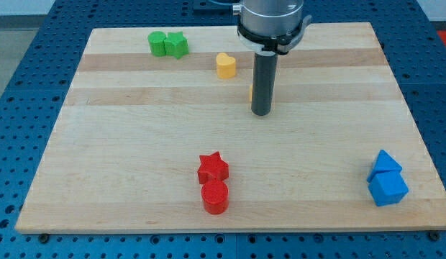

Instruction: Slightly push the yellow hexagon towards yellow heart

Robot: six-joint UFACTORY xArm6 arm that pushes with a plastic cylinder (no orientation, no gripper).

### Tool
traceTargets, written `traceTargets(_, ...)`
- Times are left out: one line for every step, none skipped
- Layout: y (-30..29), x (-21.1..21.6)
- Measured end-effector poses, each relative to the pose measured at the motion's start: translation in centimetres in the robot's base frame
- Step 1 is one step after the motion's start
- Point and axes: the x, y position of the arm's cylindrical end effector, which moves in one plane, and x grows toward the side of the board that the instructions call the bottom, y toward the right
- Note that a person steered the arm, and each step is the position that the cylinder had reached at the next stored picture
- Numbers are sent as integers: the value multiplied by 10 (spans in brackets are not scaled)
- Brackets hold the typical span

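The yellow heart [225, 65] lies near the view's top, a little left of centre. The yellow hexagon [251, 92] is almost wholly hidden behind my rod; only a thin yellow sliver shows at the rod's left edge. My tip [261, 113] rests on the wooden board [137, 144], right in front of the hexagon and to the lower right of the heart. Whether the tip touches the hexagon cannot be told.
A green cylinder [157, 43] and a green star [176, 45] sit side by side at the top left. A red star [213, 168] and a red cylinder [215, 197] lie at the bottom centre. Two blue blocks, a triangle [384, 165] and a cube [388, 188], lie at the bottom right.
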Motion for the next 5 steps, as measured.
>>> traceTargets(27, 0)
traceTargets(35, -11)
traceTargets(11, -14)
traceTargets(0, -14)
traceTargets(-7, -14)
